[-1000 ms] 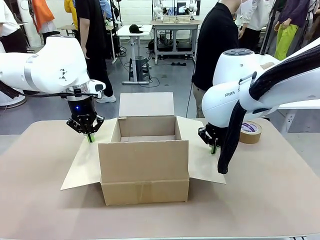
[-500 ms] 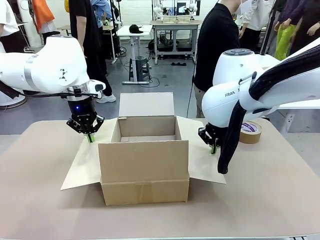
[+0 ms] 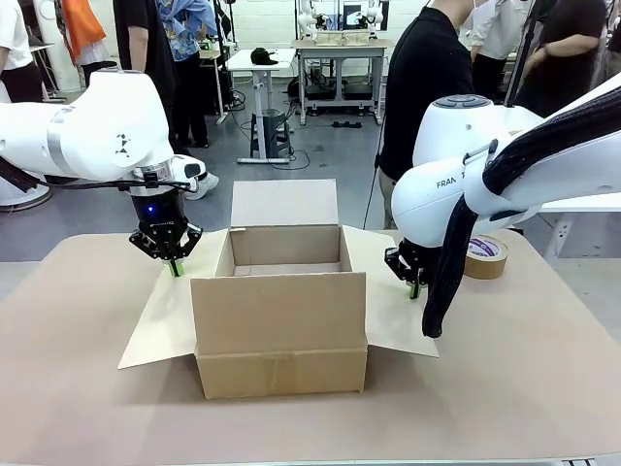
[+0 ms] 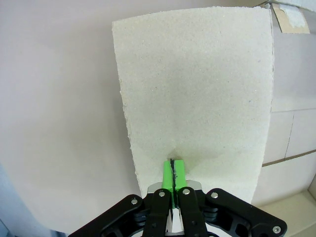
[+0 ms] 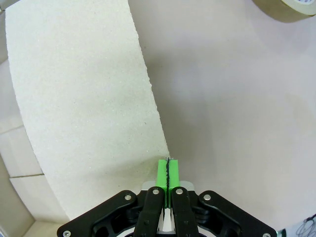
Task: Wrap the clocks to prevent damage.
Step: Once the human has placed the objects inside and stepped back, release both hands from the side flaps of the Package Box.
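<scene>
box [image 3: 279, 320]: set at ctr of bench [image 3: 524, 388], btwn the two arms, top open; both side flaps are folded outward, rear flap [image 3: 283, 202] upright.
left claw [image 3: 175, 267]: fingers shut tight, green pads together, nothing gripped. Tips are set down on the left flap [image 3: 165, 320], well inside its edges per left wrist view.
right claw [image 3: 415, 288]: also shut, pads together, empty. Tips are set at the very edge of the right flap [image 3: 393, 311], where card meets bench, per right wrist view.
why so held: judged that both side flaps are pinned flat w/ closed tips so the opening is left clear and the box is steadied for loading; shut pads give one firm point to press w/.
clocks: whereabouts cannot be told; the box floor is hidden by the near wall.
tape roll [image 3: 485, 256]: laid flat on bench to the right of the box, beyond the right arm, prob. put by for sealing later.
person [image 3: 422, 78]: stood at far side in black top, hands hidden.
stage: judged early, wrapping not yet begun.
</scene>
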